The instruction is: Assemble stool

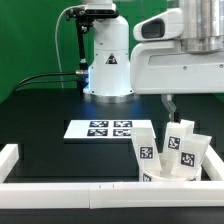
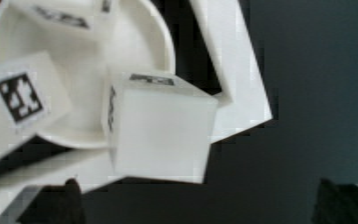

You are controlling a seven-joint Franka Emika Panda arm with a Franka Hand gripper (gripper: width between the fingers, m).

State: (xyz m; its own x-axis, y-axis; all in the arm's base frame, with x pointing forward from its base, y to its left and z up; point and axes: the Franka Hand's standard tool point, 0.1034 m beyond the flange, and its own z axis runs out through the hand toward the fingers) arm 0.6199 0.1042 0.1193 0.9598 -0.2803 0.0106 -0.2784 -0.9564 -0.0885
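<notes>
The stool lies in loose parts at the near right of the black table [image 1: 40, 120], gathered in the corner made by the white rail [image 1: 60, 188] that runs along the table's near edge and up its right side. In the exterior view three chunky white legs stand or lean there close together: one leg [image 1: 145, 152] on the left of the group, a middle leg [image 1: 172, 140] and a right leg [image 1: 190, 152], each showing a black-and-white square tag. The wrist view shows the round seat [image 2: 78, 60] lying flat with a tagged leg [image 2: 19, 95] at its edge and a blocky leg [image 2: 163, 130] in front of it, touching or overlapping the disc's rim; how these match the three legs in the exterior view cannot be told. The gripper [image 1: 170, 103] hangs just above the middle leg, apart from it, under the big white arm [image 1: 180, 62] that fills the upper right. Its dark fingertips [image 2: 51, 203] appear only at the edge of the wrist view with nothing between them, spread wide. Left of the legs, near the table's middle, the marker board [image 1: 100, 128] lies flat with four tags. The arm's base [image 1: 108, 60] stands at the far side, with black cables beside it.
</notes>
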